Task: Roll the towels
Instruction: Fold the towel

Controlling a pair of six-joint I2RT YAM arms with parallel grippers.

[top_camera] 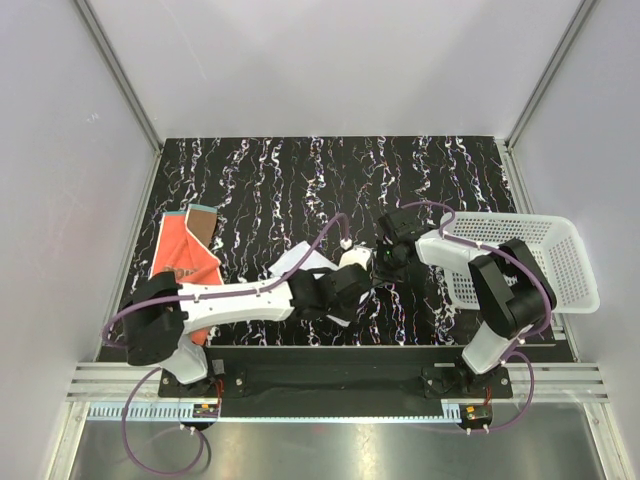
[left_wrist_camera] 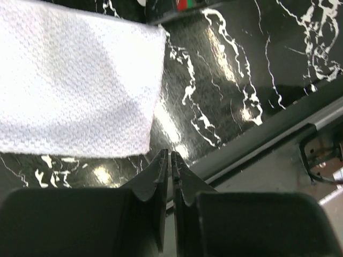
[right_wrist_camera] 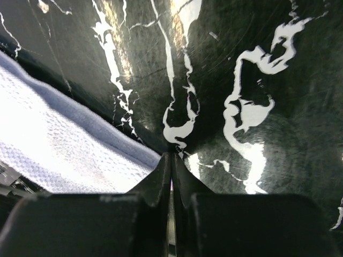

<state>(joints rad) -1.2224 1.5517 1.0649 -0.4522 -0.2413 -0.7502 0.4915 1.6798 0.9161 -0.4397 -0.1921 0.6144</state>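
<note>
The white towel [top_camera: 298, 263] lies near the middle of the table, partly hidden under my left arm. In the left wrist view it lies flat [left_wrist_camera: 75, 80] at the upper left, apart from my left gripper [left_wrist_camera: 170, 155], which is shut and empty near the table's front edge. In the right wrist view the towel's thick edge [right_wrist_camera: 53, 155] lies just left of my right gripper [right_wrist_camera: 171, 156], which is shut with its tips down on the table. From above, the left gripper [top_camera: 350, 295] and right gripper [top_camera: 386, 268] are close together. The orange towel [top_camera: 185, 252] lies at the left with a brownish corner folded over.
A white perforated basket [top_camera: 560, 262] stands at the right edge of the black marbled table [top_camera: 300, 180], beside my right arm. The table's front rail [left_wrist_camera: 278, 144] runs close to the left gripper. White walls enclose the table.
</note>
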